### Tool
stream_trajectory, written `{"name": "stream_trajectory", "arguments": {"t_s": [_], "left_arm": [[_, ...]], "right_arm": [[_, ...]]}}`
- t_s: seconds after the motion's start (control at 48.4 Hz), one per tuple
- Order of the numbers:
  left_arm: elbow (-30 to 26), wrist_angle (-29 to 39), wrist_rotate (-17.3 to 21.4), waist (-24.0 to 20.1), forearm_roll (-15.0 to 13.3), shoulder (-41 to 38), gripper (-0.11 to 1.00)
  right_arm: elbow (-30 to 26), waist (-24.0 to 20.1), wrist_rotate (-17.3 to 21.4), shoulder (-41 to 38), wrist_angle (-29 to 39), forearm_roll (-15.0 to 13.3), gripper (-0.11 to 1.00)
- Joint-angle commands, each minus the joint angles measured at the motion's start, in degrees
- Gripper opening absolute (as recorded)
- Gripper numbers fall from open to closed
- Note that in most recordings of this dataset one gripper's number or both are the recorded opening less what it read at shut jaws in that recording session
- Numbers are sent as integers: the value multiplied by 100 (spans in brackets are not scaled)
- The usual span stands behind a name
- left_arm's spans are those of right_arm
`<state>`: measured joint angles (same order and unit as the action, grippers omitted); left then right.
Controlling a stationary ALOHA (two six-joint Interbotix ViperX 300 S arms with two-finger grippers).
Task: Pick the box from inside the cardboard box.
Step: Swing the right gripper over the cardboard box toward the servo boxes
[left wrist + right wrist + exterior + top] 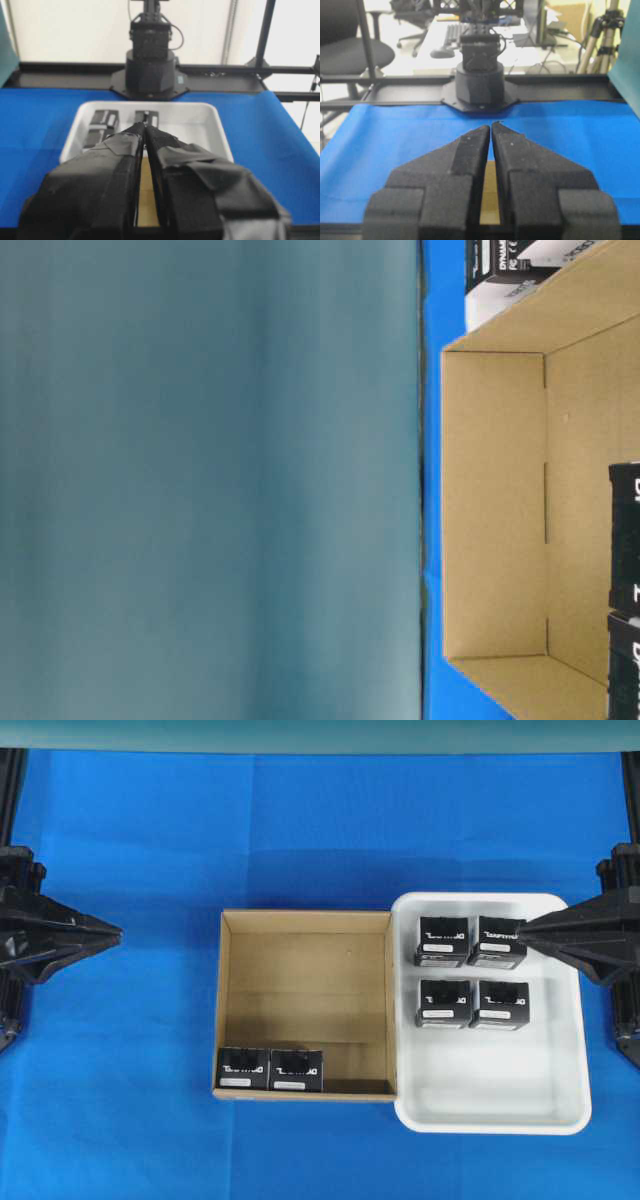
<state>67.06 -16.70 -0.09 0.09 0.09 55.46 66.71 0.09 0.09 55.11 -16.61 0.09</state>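
Brown carton [305, 1005] is seen from overhead beside a white tray [500, 1105]; two black boxes [244, 1069] are set along its near wall. Left gripper [145, 127] is shown in its wrist view with fingers pressed together, and right gripper [491, 127] likewise, nothing held.

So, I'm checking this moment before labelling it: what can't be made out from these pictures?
- Lettering on the small black rectangular boxes in the large brown cardboard carton: too small in the overhead view.
- Same boxes, table-level view: cut off by the right edge.
- White plastic tray, left wrist view: near part and one of its boxes hidden by the shut left gripper.
- Carton, right wrist view: almost wholly hidden behind the shut right gripper.
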Motion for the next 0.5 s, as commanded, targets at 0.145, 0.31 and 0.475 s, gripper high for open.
{"name": "stream_trajectory", "arguments": {"t_s": [0.145,0.31,0.475], "left_arm": [[-290,352,18,-44,97,-62,1],[-466,932,18,-26,97,-70,-6],[-562,1239,18,18,88,-44,-6]], "right_arm": [[-659,18,369,-510,703,853,5],[-1644,-53,510,-1397,2145,853,5],[-2487,-141,712,-2435,3208,853,5]]}}
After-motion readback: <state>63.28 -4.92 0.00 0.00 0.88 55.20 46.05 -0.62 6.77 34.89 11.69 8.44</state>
